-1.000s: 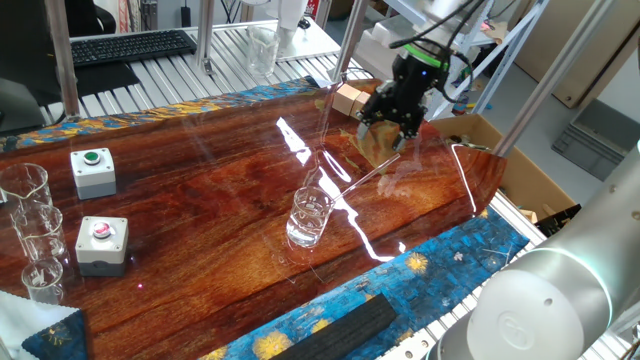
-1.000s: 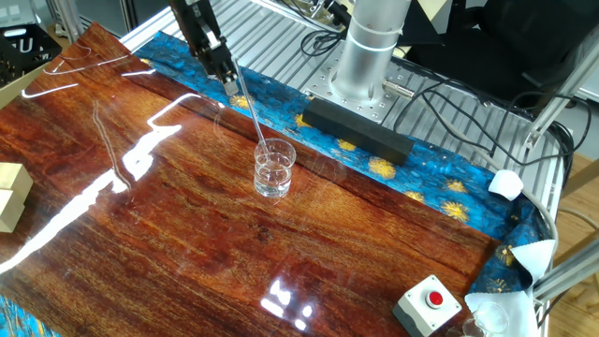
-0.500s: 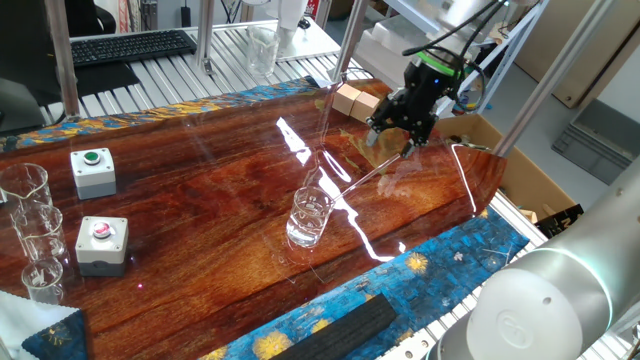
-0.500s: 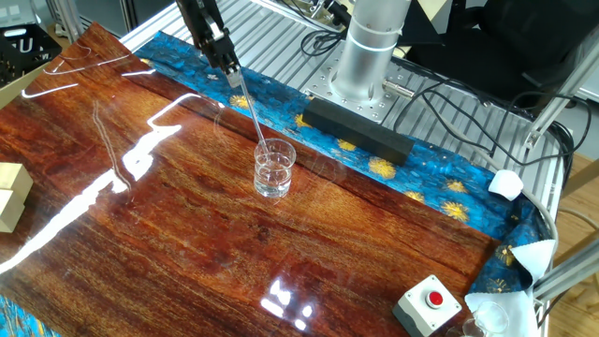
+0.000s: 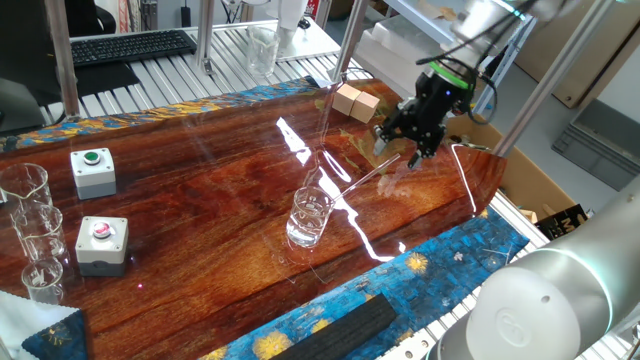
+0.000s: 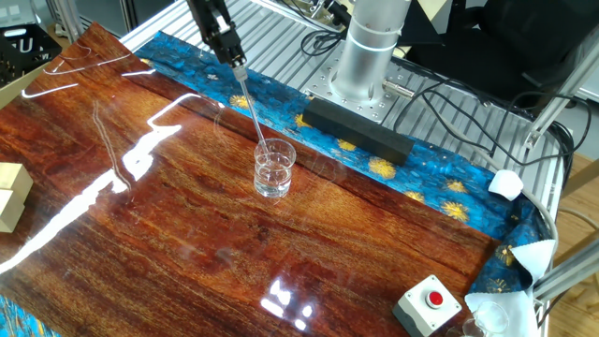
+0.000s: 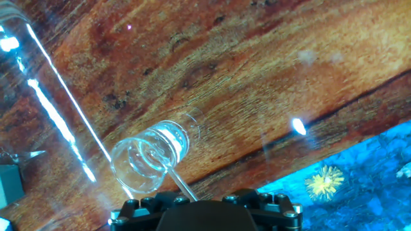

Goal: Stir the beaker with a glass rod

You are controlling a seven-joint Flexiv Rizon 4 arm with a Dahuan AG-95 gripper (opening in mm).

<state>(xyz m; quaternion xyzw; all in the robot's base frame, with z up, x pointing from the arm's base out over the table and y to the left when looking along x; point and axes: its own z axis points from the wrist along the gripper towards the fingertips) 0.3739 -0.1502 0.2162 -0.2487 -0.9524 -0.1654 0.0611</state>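
We count one beaker holding one glass rod; three more clear beakers in a row at the surface's edge; two grey button boxes, one green-topped, one red; two wooden blocks; one black bar; one keyboard.

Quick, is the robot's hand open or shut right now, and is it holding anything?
Gripper: open, fingers apart, holding nothing. The glass rod leans on its own in the beaker.
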